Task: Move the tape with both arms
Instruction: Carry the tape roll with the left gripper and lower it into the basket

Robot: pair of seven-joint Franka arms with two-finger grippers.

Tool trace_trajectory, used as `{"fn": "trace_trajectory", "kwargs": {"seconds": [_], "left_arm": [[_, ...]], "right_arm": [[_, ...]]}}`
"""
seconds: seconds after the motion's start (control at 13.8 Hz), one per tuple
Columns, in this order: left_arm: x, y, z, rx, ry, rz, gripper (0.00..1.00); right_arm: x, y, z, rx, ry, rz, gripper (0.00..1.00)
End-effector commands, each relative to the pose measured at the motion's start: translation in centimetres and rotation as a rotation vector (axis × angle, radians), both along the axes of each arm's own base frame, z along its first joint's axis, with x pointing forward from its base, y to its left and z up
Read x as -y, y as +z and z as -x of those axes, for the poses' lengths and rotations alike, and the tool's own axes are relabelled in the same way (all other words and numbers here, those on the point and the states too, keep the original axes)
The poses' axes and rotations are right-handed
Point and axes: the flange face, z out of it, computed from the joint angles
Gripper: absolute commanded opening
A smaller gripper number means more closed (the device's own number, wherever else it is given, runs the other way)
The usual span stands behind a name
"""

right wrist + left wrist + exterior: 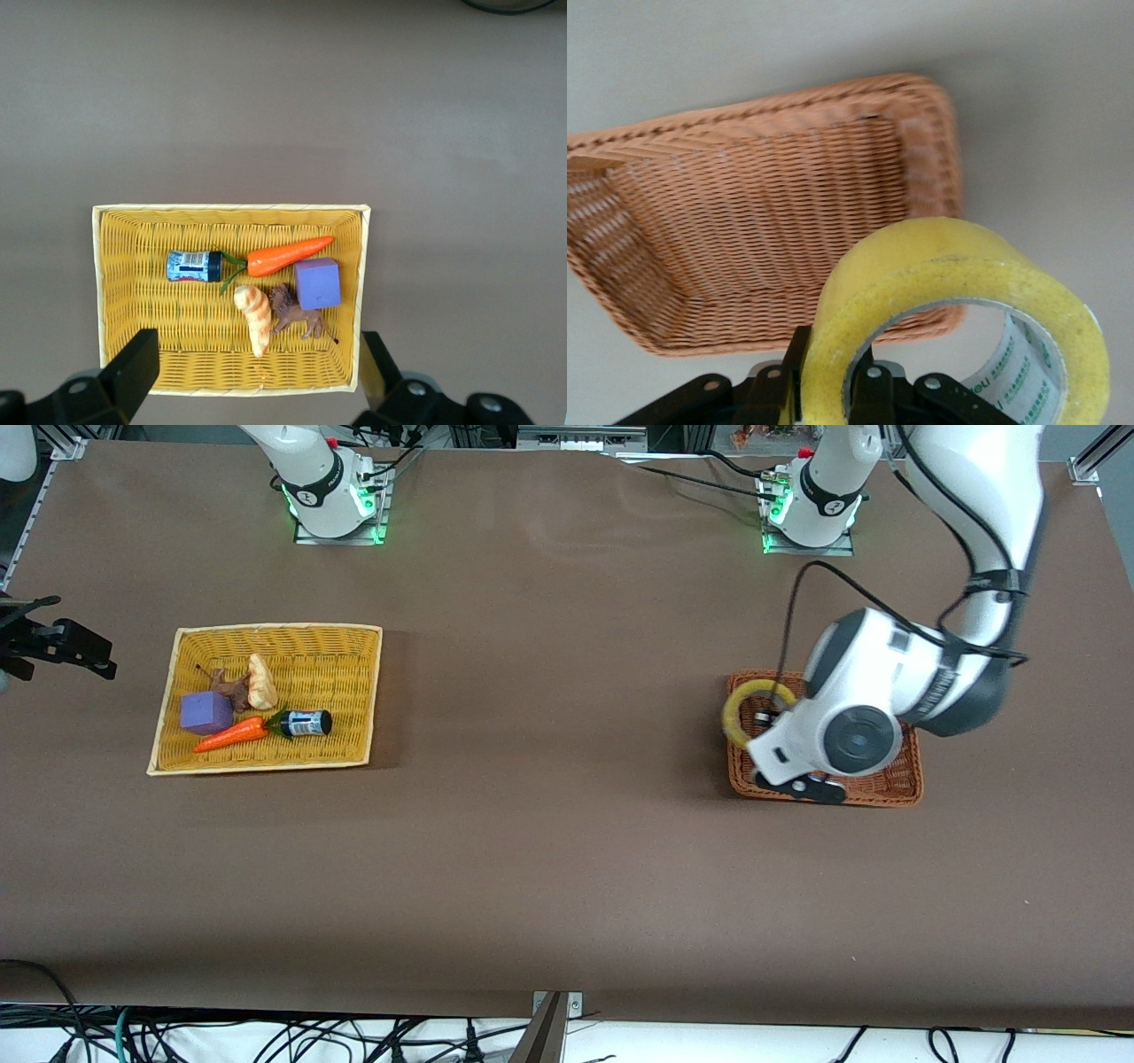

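Tape (957, 292) clamped in my left claw (833, 390) above the brown basket (744, 221).
My right claw (257, 381) hangs spread wide over the yellow basket (124, 292); bare counter (549, 779) between baskets.

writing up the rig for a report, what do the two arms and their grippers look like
Both arms are glossy white with rounded, jointed housings. The left arm has dark grey joint bands, a round grey cap and black cables trailing along it. Each base glows green, with a black band and a red button. The left gripper and right gripper are black, with jaws fixed by silver screws.
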Motion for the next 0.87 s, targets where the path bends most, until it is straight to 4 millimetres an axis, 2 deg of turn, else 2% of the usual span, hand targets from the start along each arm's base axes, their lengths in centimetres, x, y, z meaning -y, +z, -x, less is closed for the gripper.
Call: {"fn": "trace_trajectory", "kwargs": {"seconds": [0.0,0.15,0.29,0.36,0.44,0.51,0.58,0.73,0.8], "left_arm": [[-4.7,-2.0,0.6,-0.044,-0.046,-0.020,0.00],[-7.8,-4.8,1.0,-0.047,-0.059,-0.045,0.00],[-9.3,-8.3,1.8,-0.008,-0.085,-0.055,0.00],[-11.1,-9.7,2.1,0.021,-0.086,-0.060,0.00],[-11.3,-11.1,2.5,0.036,-0.099,-0.044,0.02],[-11.1,-11.6,2.5,0.045,-0.104,-0.037,0.30],[-11.1,-11.3,2.4,0.046,-0.102,-0.039,0.99],[-10.9,-9.6,2.2,0.031,-0.101,-0.049,1.00],[-10.3,-7.8,2.0,0.043,-0.103,-0.049,1.00]], "right_arm": [[-0.2,0.5,0.0,-0.002,0.016,-0.020,1.00],[-0.3,0.6,0.0,-0.001,0.019,-0.020,1.00],[-0.9,0.4,0.2,-0.018,0.025,-0.022,1.00],[-1.1,0.5,0.2,-0.016,0.030,-0.022,1.00],[-1.2,0.5,0.2,-0.016,0.032,-0.022,1.00],[-1.2,0.5,0.2,-0.016,0.032,-0.022,1.00],[-1.2,0.6,0.3,-0.021,0.031,-0.021,1.00],[-0.8,1.1,0.4,-0.023,0.028,-0.018,1.00],[-0.8,1.1,0.4,-0.021,0.027,-0.021,1.00]]}}
